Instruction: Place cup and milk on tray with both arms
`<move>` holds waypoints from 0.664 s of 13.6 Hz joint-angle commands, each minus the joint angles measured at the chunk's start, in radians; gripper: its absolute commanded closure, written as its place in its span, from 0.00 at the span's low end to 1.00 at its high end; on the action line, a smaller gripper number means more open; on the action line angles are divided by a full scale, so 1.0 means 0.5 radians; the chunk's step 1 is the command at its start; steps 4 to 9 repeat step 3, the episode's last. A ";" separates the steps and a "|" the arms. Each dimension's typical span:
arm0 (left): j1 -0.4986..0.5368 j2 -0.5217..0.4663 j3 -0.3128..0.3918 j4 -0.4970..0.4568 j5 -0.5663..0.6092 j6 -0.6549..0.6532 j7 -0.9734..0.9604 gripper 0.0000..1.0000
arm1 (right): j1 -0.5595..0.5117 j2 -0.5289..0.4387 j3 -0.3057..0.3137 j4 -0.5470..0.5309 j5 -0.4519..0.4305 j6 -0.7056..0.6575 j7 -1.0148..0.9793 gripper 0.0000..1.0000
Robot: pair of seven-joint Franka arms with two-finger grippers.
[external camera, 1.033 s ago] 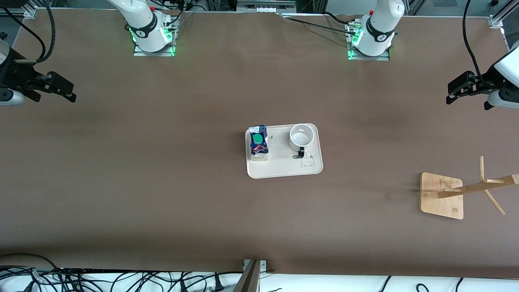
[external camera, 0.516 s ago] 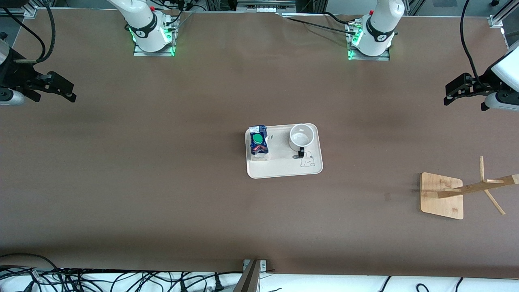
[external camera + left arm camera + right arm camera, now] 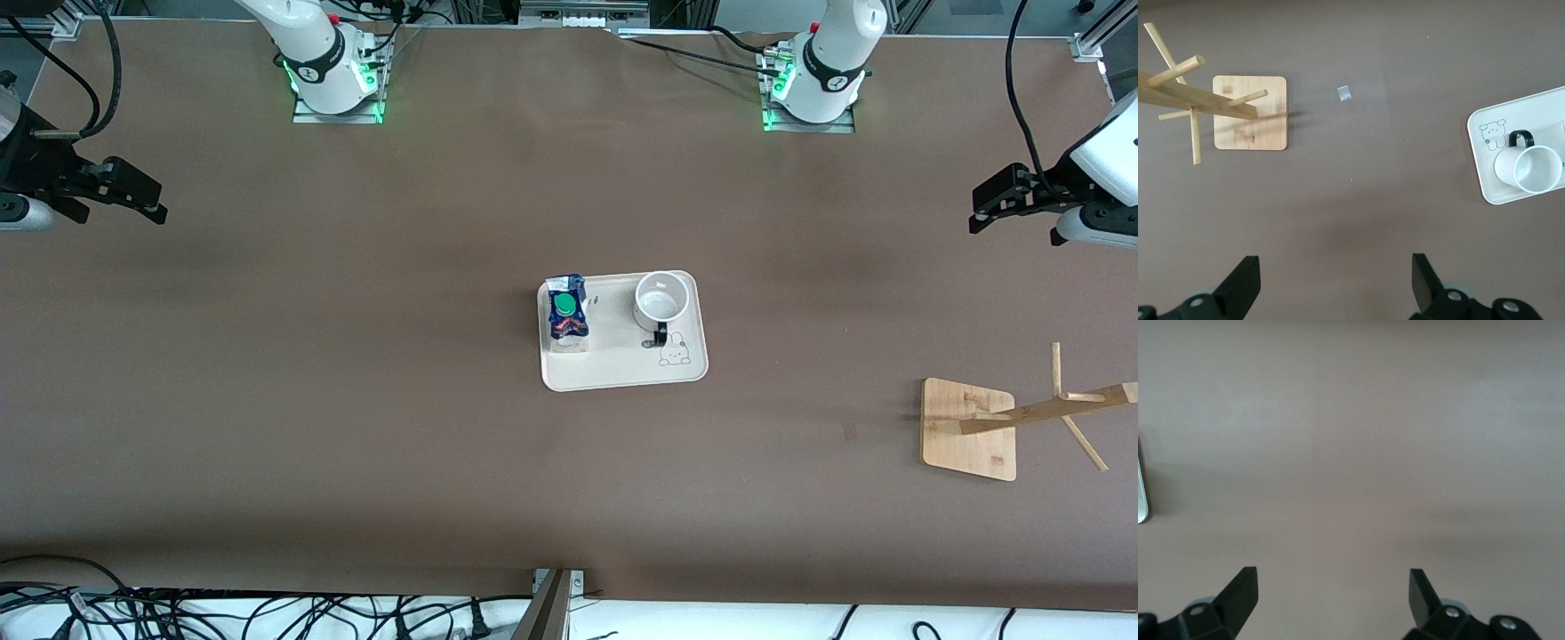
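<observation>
The cream tray lies in the middle of the table. The white cup stands upright on it toward the left arm's end, black handle toward the rabbit drawing. The milk carton stands on the tray toward the right arm's end. The left wrist view shows the cup on the tray. My left gripper is open and empty, raised over bare table at the left arm's end; it also shows in its wrist view. My right gripper is open and empty over bare table at the right arm's end, also in its wrist view.
A wooden mug stand with a square base and pegs sits nearer the front camera at the left arm's end; it also shows in the left wrist view. Cables run along the table's front edge.
My left gripper has come down slightly. The right arm, tray, cup and milk have not moved.
</observation>
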 commanded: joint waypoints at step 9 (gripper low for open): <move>0.015 0.010 -0.018 0.018 -0.012 0.005 -0.020 0.00 | -0.005 0.009 0.000 0.035 0.034 -0.017 -0.020 0.00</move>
